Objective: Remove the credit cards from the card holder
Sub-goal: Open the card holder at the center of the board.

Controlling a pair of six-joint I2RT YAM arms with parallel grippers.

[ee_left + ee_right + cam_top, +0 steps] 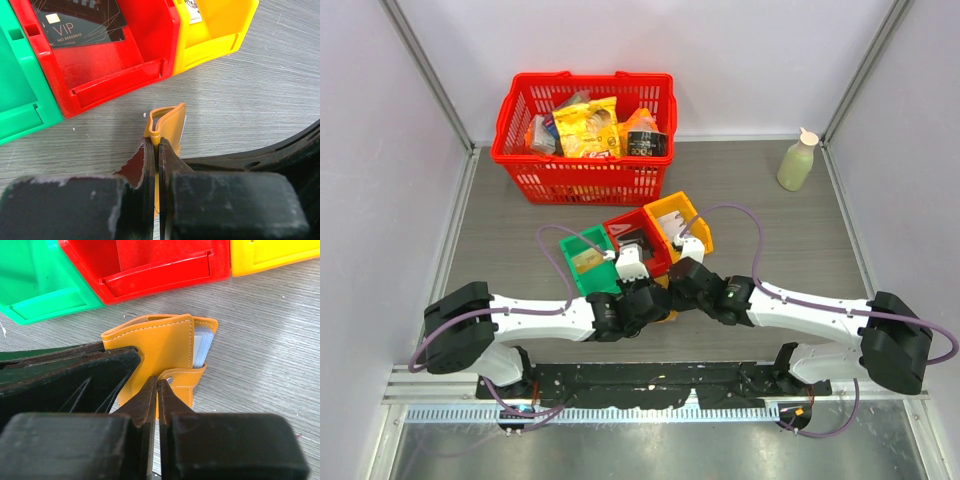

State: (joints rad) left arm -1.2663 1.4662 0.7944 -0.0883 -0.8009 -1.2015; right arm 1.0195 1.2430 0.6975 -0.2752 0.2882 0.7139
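The card holder (160,347) is a tan-orange stitched folder held closed above the grey table just in front of the coloured bins. Pale bluish-white sleeves (202,345) with the credit cards' edges show at its open right side. My left gripper (158,142) is shut on the holder's edge (167,122), and its dark finger (75,375) also shows at the holder's left side. My right gripper (158,382) is shut on the end of the holder's strap tab (187,377), beside the metal snap. In the top view both grippers meet over the holder and mostly hide it.
Green (20,105), red (120,75) and yellow (215,35) bins stand in a row just beyond the holder. A black VIP card (80,22) lies in the red bin. A red basket (585,180) of groceries stands at the back, and a pale green bottle (798,160) at the back right.
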